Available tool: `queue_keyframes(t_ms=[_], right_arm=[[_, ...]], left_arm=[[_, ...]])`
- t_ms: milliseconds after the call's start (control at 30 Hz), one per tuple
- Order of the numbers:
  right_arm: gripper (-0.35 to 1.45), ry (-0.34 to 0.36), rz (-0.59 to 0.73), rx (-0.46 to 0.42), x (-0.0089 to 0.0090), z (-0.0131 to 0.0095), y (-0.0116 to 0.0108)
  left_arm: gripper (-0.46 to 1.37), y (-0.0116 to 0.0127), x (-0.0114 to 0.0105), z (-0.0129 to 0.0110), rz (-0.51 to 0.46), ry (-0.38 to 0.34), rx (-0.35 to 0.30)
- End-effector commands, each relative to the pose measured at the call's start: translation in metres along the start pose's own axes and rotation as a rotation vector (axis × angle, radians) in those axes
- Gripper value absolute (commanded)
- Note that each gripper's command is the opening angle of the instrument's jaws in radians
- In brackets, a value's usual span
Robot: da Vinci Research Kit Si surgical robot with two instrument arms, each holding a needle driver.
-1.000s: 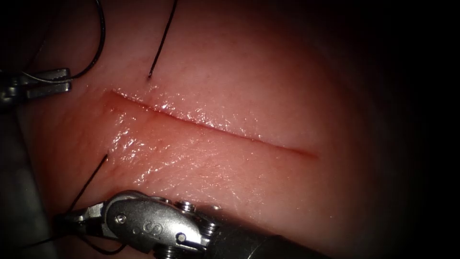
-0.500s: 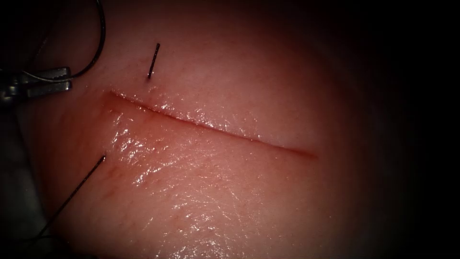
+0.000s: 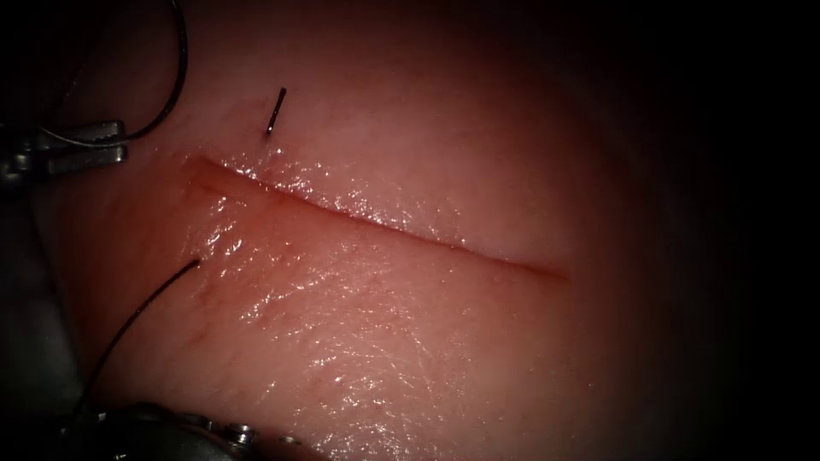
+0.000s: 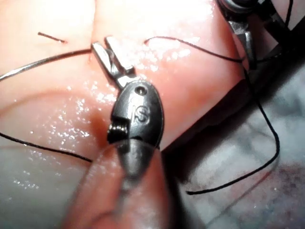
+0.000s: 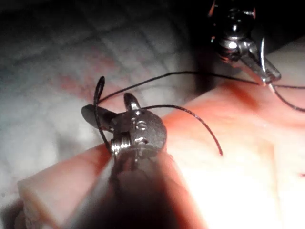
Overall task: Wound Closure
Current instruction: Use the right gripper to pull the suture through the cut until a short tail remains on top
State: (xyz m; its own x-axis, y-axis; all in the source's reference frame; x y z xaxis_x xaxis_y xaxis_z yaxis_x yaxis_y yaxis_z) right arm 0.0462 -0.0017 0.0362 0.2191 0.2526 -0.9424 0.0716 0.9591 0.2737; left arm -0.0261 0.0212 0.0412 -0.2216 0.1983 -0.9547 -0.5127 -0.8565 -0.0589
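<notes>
So the left hand (image 3: 102, 141) sits left of the cut (image 3: 376, 226), clamped on the needle (image 3: 175, 68) near its end. Right hand's (image 5: 114, 112) jaws are spread, thread (image 5: 190, 112) draped over them, gripping nothing. Needle's out of the tissue (image 3: 384, 324).

I see wet, glossy tissue (image 3: 410, 282) glistening along the cut (image 3: 376, 224). The thread (image 3: 137, 312) looks thin and matt black. The left tool (image 3: 73, 141), upper left, is polished metal, as is the curved needle (image 3: 175, 81).

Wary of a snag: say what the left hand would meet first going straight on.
Likely the tissue just above the cut's left end, near the short thread end; depth is unclear.
</notes>
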Motion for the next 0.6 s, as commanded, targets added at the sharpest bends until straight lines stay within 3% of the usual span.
queue_keyframes(t_ms=[33,200,600], right_arm=[[1.41,0.006,-0.002,0.017,0.0001,-0.0006,0.0003],[1.39,0.0,0.0,-0.001,0.0005,-0.0041,0.0021],[1.32,-0.003,-0.005,-0.003,0.0015,-0.0087,0.0033]], left_arm=[[-0.35,0.0,0.0,0.0,0.0,0.0,-0.003],[-0.35,0.0,0.0,0.0,0.0,0.0,-0.003],[-0.35,0.0,0.0,0.0,0.006,0.001,-0.003]])
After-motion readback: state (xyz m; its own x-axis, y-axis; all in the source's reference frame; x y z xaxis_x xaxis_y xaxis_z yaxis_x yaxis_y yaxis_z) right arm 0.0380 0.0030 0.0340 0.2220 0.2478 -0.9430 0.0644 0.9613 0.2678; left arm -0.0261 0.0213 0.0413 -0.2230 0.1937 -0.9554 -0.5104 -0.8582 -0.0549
